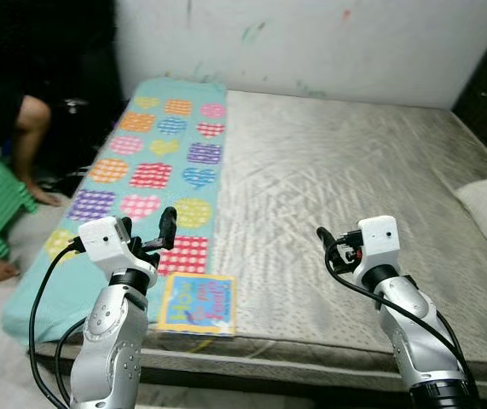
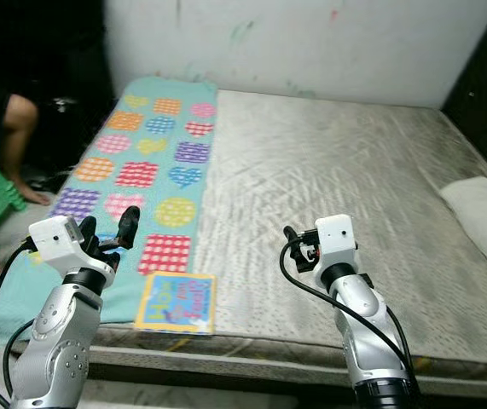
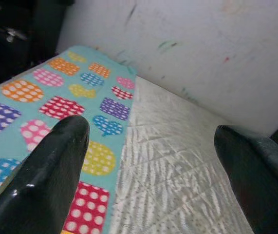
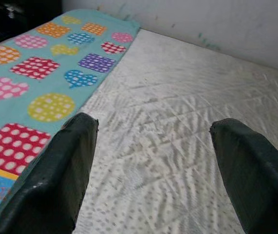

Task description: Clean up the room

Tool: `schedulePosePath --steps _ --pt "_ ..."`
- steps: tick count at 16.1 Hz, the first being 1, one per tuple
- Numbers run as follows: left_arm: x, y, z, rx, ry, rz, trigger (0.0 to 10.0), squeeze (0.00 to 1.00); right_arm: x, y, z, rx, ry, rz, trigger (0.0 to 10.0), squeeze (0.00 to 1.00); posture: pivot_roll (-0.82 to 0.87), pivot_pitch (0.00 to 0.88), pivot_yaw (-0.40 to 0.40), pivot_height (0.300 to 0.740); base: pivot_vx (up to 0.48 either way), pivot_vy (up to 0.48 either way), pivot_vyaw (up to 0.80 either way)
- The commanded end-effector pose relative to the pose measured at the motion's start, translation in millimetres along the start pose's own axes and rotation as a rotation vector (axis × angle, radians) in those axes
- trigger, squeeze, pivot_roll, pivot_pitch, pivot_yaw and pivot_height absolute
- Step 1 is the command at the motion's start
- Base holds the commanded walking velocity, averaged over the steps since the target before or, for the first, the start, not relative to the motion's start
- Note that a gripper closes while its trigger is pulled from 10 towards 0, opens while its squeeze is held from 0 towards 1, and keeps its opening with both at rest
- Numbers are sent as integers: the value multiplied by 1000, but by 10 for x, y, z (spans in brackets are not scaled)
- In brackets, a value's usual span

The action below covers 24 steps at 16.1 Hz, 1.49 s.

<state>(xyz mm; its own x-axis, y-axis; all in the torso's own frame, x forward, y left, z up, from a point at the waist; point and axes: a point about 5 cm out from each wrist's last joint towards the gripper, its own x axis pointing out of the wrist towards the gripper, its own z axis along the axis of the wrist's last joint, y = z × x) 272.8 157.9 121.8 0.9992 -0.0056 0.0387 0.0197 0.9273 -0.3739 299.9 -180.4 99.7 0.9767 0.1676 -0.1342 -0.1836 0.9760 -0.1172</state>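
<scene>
Both my left gripper (image 1: 162,232) and right gripper (image 1: 327,241) hung wide open, empty, the left above the teal blanket (image 1: 153,170), the right above the bare mattress beside it.

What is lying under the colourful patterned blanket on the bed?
The blanket lies on the grey mattress, along its left side, and hangs over the edge. A small colourful book rests on its near end. Whatever the blanket covers cannot be seen.

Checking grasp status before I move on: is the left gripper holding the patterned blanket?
No, the left gripper hangs open above the patterned blanket, holding nothing.
</scene>
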Motion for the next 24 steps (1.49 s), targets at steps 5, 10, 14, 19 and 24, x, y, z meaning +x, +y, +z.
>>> schedulePosePath --steps 5,10,14,19,24 --pt "8 -3 -9 3 5 -2 10000 0 -4 -37 -19 2 10 -12 10000 0 -58 0 -67 740 0 460 0" --pt "7 -6 -4 4 -1 -6 10000 0 -8 -44 -25 -2 12 -13 10000 0 -59 0 -68 740 0 0 0" --pt "7 -7 -3 4 -3 -7 10000 0 -8 -44 -28 -2 12 -13 10000 0 -59 0 -68 740 0 0 0" --pt "11 -18 1 -4 -8 -20 10000 0 -8 -42 -32 -3 14 -13 10000 0 -59 0 -67 740 0 0 0" --pt "6 -51 15 -14 -21 -50 10000 0 -1 -47 -40 1 16 -15 10000 0 -59 0 -67 740 0 0 0"
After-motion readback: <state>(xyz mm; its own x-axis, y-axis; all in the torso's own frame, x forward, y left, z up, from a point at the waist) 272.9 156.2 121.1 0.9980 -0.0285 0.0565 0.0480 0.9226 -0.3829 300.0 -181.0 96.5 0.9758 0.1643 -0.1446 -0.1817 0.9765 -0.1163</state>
